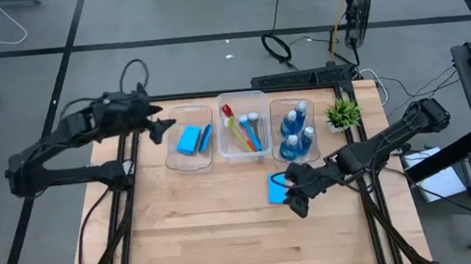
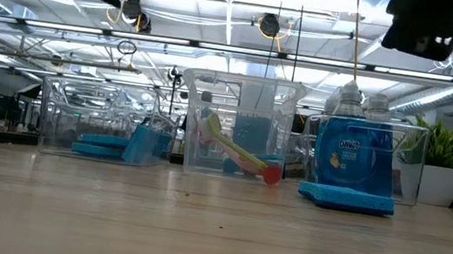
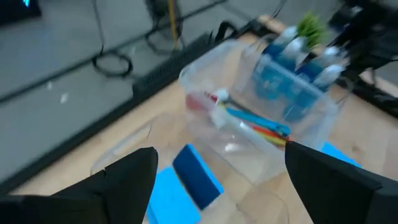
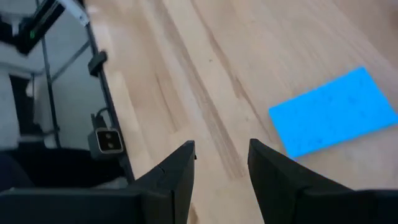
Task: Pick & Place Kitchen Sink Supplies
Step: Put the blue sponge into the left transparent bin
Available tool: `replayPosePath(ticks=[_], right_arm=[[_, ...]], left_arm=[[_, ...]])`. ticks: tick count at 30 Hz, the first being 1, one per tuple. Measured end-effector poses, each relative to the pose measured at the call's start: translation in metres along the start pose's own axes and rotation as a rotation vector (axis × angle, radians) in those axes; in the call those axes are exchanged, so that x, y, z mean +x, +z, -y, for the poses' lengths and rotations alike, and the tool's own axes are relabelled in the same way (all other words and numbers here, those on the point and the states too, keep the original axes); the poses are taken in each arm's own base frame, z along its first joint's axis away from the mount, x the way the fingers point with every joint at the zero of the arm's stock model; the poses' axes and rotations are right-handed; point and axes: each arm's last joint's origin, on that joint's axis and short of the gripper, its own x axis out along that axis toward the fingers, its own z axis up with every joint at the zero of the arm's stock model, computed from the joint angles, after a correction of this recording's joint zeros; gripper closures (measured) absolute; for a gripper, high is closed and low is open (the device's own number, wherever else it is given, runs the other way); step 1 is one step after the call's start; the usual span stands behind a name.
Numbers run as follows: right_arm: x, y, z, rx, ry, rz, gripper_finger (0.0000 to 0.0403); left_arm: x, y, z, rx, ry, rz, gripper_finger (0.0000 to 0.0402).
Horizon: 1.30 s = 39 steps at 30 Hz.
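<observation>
A flat bright-blue sponge (image 1: pixel 277 189) lies on the bare worktop (image 1: pixel 227 227) right of centre in the high view. The right claw (image 1: pixel 296 205) hovers beside it, parted and empty. The left claw (image 1: pixel 157 129), spread wide and empty, hangs by the left tub (image 1: pixel 190 141) holding more sponges.

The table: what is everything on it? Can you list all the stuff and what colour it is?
Clear tubs: three, see-through, in a row along the table's far side.
Sponges in the left tub: at least two, bright blue; exact count hard to tell.
Loose sponge: one, bright blue, flat on the wood in front of the right tub.
Dish brushes: several, red, yellow and blue handles, in the middle tub.
Bottles: about four, blue with pale caps, in the right tub.
Potted plant: one, green, right of the tubs.
Left gripper: dark, jaws wide open, above the left tub.
Right gripper: dark, jaws apart, empty, beside the loose sponge.
</observation>
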Motion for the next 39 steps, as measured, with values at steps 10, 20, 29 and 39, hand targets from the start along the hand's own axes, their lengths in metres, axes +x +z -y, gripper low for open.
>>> replayPosePath(ticks=[10, 20, 29, 39], right_arm=[[0.004, -0.006, 0.010, 0.324, -0.126, -0.034, 0.0268], [0.039, -0.010, 0.016, 0.542, -0.253, -0.044, 0.0268], [0.059, -0.005, 0.027, 0.596, -0.334, -0.037, 0.0245], [0.078, -0.013, 0.055, 0.679, -0.326, 0.022, 0.0187]], left_arm=[[-0.045, -0.005, 0.005, 0.163, -0.140, 0.174, 0.0050], [-0.071, -0.012, 0.000, 0.211, -0.196, 0.257, 0.0050], [-0.080, -0.021, -0.006, 0.215, -0.190, 0.238, 0.0050], [-0.079, -0.024, -0.007, 0.231, -0.180, 0.203, 0.0050]])
